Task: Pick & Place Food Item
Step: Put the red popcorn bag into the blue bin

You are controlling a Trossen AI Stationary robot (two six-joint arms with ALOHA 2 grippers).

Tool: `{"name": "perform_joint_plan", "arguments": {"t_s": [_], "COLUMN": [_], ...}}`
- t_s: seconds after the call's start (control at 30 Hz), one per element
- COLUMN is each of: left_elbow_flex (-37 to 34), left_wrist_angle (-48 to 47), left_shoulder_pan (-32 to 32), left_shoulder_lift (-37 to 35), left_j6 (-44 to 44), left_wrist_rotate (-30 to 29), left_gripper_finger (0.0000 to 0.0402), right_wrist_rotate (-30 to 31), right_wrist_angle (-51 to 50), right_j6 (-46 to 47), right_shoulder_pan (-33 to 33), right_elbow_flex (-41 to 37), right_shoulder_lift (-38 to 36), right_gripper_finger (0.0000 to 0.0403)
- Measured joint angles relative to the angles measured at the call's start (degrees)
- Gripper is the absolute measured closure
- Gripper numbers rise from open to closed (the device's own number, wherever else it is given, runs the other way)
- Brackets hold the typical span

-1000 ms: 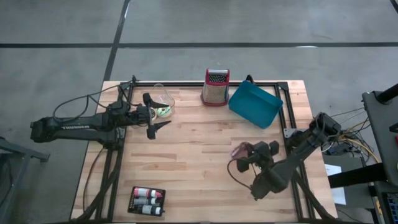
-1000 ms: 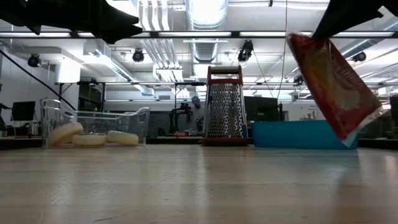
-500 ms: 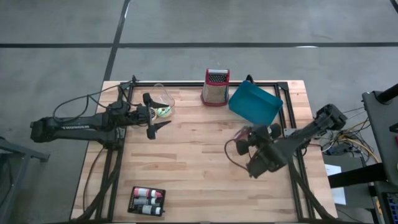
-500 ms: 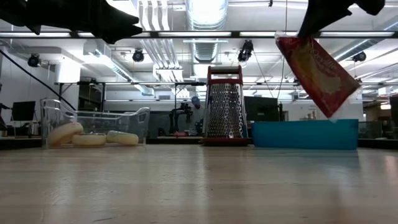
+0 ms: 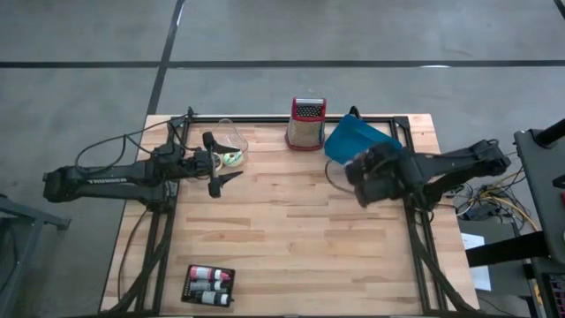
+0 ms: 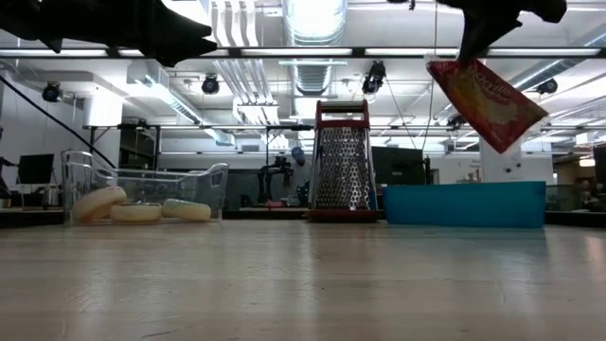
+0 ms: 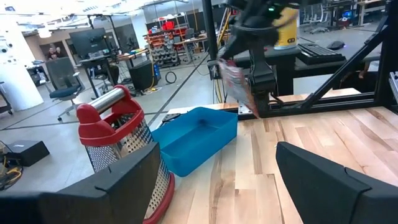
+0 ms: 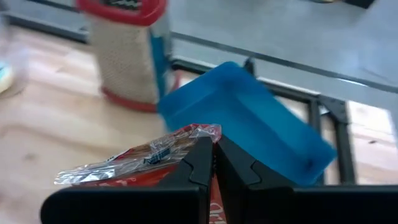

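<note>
My right gripper [image 5: 357, 170] is shut on a red snack packet [image 6: 488, 99] and carries it high over the near edge of the blue bin [image 5: 351, 134], at the table's far right. The packet also shows in the left wrist view [image 7: 235, 81]. The bin [image 6: 464, 204] rests flat on the tabletop. At the far left my left gripper [image 5: 219, 160] waits open and level, holding nothing, beside a clear container [image 5: 231, 146] with pale food pieces in it. My right gripper pinches the packet's crinkled top edge [image 8: 186, 140] between its two fingers [image 8: 200, 163]. The fingers slant downward from the table's right side. The packet hangs below them, tilted, its lower end [image 6: 507, 142] well clear of the table and the bin.
A red-topped box grater [image 5: 305, 122] stands upright just left of the bin. A black tray of small bottles [image 5: 209, 284] lies at the near left. The bare wooden tabletop [image 5: 291, 221] stretches across the middle.
My right gripper has swung from the near right of the table toward the far edge and upward, ending over the blue bin. It has stayed shut on the packet, which has risen with it and now hangs more tilted.
</note>
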Motion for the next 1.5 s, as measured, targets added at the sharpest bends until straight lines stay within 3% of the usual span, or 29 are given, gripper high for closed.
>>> {"name": "perform_joint_plan", "arguments": {"t_s": [0.33,0.47,0.63,0.8,0.97,1.13,1.33,1.5], "left_elbow_flex": [0.0,0.0,0.0,0.0,0.0,0.0,0.0,0.0], "left_wrist_angle": [0.0,0.0,0.0,0.0,0.0,0.0,0.0,0.0], "left_shoulder_pan": [0.0,0.0,0.0,0.0,0.0,0.0,0.0,0.0], "left_shoulder_lift": [0.0,0.0,0.0,0.0,0.0,0.0,0.0,0.0], "left_j6": [0.0,0.0,0.0,0.0,0.0,0.0,0.0,0.0], "left_wrist_rotate": [0.0,0.0,0.0,0.1,0.2,0.2,0.2,0.2], "left_gripper_finger": [0.0076,0.0076,0.0076,0.0076,0.0076,0.0076,0.0076,0.0076], "right_wrist_rotate": [1.1,-3.5,-13.4,-18.0,-23.9,-20.8,-21.5,-27.9], "right_wrist_angle": [0.6,5.0,16.1,18.6,20.9,21.9,21.9,22.0], "right_j6": [-14.1,-27.8,-50.5,-57.9,-66.7,-69.9,-72.2,-73.2], "right_shoulder_pan": [-20.9,-29.7,-38.6,-45.7,-49.3,-49.8,-50.2,-52.2], "right_elbow_flex": [1.3,3.1,3.3,3.3,3.3,3.3,3.3,3.3], "right_shoulder_lift": [-1.1,-1.0,-1.0,0.6,4.6,10.1,16.1,19.0], "right_gripper_finger": [0.0392,0.0392,0.0392,0.0392,0.0392,0.0392,0.0392,0.0394]}}
